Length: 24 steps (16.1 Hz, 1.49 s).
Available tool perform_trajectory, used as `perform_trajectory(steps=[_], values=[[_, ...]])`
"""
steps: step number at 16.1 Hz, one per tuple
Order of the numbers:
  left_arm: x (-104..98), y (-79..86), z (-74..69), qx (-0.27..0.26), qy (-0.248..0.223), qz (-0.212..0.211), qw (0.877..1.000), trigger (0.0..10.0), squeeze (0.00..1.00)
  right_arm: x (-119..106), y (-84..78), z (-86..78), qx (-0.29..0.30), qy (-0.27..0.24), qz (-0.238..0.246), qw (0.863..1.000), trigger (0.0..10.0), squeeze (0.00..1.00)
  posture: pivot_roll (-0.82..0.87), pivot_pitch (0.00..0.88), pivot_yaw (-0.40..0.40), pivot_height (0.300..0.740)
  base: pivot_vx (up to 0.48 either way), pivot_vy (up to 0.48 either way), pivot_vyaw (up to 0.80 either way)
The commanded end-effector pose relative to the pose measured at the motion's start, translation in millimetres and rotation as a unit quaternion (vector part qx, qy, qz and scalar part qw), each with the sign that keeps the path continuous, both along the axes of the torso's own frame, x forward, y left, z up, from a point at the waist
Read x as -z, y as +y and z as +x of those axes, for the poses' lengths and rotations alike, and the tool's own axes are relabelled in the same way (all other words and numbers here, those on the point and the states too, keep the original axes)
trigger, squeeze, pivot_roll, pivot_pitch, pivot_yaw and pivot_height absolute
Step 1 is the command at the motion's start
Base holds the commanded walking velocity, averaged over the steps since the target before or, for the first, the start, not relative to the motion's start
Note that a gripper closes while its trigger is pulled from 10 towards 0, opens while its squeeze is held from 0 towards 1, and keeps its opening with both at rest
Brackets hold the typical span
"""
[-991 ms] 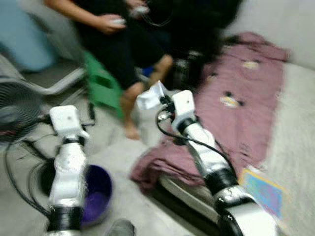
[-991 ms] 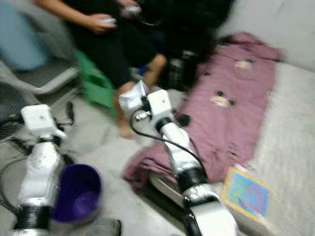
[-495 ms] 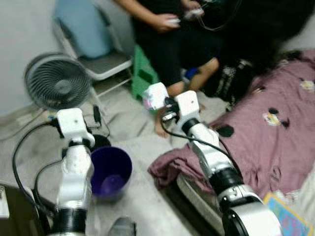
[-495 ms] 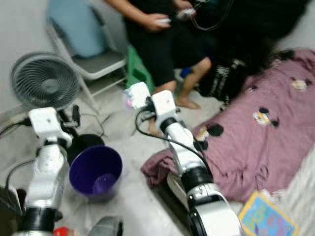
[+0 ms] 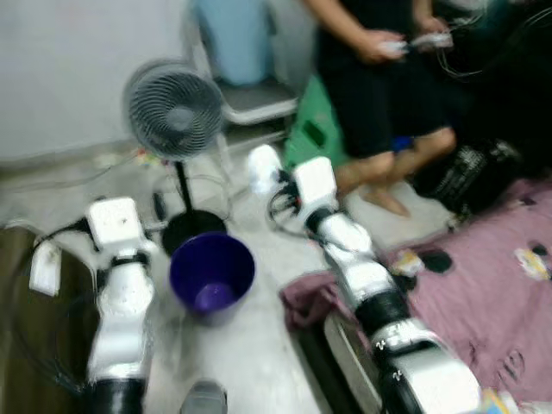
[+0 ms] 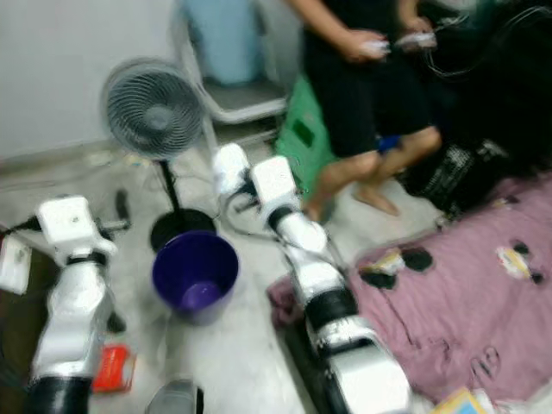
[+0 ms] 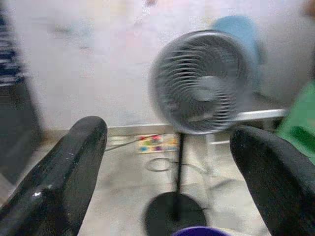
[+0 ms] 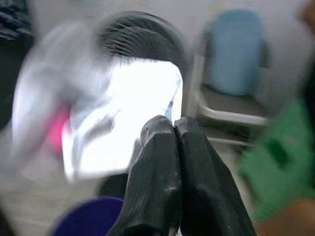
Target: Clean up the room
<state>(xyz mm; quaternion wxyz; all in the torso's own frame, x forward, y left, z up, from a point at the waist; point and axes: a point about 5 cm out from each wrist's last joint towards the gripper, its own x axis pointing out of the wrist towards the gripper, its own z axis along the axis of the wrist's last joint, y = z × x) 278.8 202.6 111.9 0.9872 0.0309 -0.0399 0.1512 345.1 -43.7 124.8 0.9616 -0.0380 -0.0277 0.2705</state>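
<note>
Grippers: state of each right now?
Left gripper: open, holding nothing.
Right gripper: shut on a white plastic wrapper.

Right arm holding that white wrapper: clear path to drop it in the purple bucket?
Probably yes. The right gripper, shut on the white wrapper, is to the right of the open purple bucket; nothing lies between.

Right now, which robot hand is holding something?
The right gripper. Its fingers are shut on a crumpled white wrapper, held up to the right of the purple bin. The left gripper is open, with nothing in it.
</note>
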Motion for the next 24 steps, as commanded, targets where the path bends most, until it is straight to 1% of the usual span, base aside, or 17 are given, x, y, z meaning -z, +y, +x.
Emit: perform_trajectory(steps=[1, 2, 5, 8, 10, 14, 18, 21, 24], values=[[-1.7, -7.8, 2.6, 0.015, -0.002, -0.007, 1.0, 10.0, 0.0, -1.0, -9.9, 2.5, 0.01, -0.006, -0.006, 1.0, 10.0, 0.0, 0.15, 0.0, -0.079, 0.74, 0.0, 0.0, 0.8], [-1.1, -11.8, 4.9, 0.022, -0.001, -0.011, 1.0, 10.0, 0.0, 1.9, -14.5, 1.1, 0.015, -0.008, -0.015, 1.0, 10.0, 0.0, 0.14, 0.0, -0.079, 0.74, 0.0, 0.0, 0.8], [-0.3, -16.8, 7.0, 0.034, -0.001, -0.033, 0.999, 10.0, 0.0, 3.4, -20.5, -2.3, 0.015, -0.013, -0.023, 1.0, 10.0, 0.0, 0.09, 0.0, -0.065, 0.74, 0.0, 0.0, 0.8], [-1.9, -23.0, 10.1, 0.058, -0.002, -0.027, 0.998, 10.0, 0.0, 5.6, -23.5, -4.6, 0.022, -0.011, -0.022, 0.999, 10.0, 0.0, 0.09, 0.0, -0.05, 0.74, 0.0, 0.0, 0.76], [-2.5, -22.1, 9.6, 0.063, -0.002, -0.024, 0.998, 10.0, 0.0, 5.9, -22.3, -4.5, 0.025, -0.008, -0.018, 0.999, 10.0, 0.0, 0.1, 0.0, -0.053, 0.74, 0.0, 0.0, 0.5], [-1.2, -19.8, 6.6, 0.057, -0.001, -0.026, 0.998, 10.0, 0.0, 6.7, -20.7, -5.4, 0.02, -0.006, -0.021, 1.0, 10.0, 0.0, 0.1, 0.0, -0.062, 0.74, 0.0, 0.0, 0.0], [-3.2, -22.5, 6.8, 0.076, -0.007, -0.026, 0.997, 10.0, 0.0, 6.1, -19.5, -6.1, 0.025, -0.005, -0.02, 0.999, 10.0, 0.0, 0.1, 0.0, -0.05, 0.74, 0.0, 0.0, 0.0], [-4.1, -22.2, 7.1, 0.079, -0.009, -0.027, 0.996, 10.0, 0.0, 6.2, -20.6, -6.2, 0.029, -0.003, -0.013, 0.999, 10.0, 0.0, 0.1, 0.0, -0.045, 0.74, 0.272, 0.0, 0.0], [-4.3, -21.7, 7.0, 0.079, -0.009, -0.026, 0.996, 10.0, 0.0, 5.6, -19.5, -6.9, 0.026, -0.005, -0.011, 1.0, 10.0, 0.0, 0.1, 0.0, -0.043, 0.74, 0.292, 0.0, 0.69]])
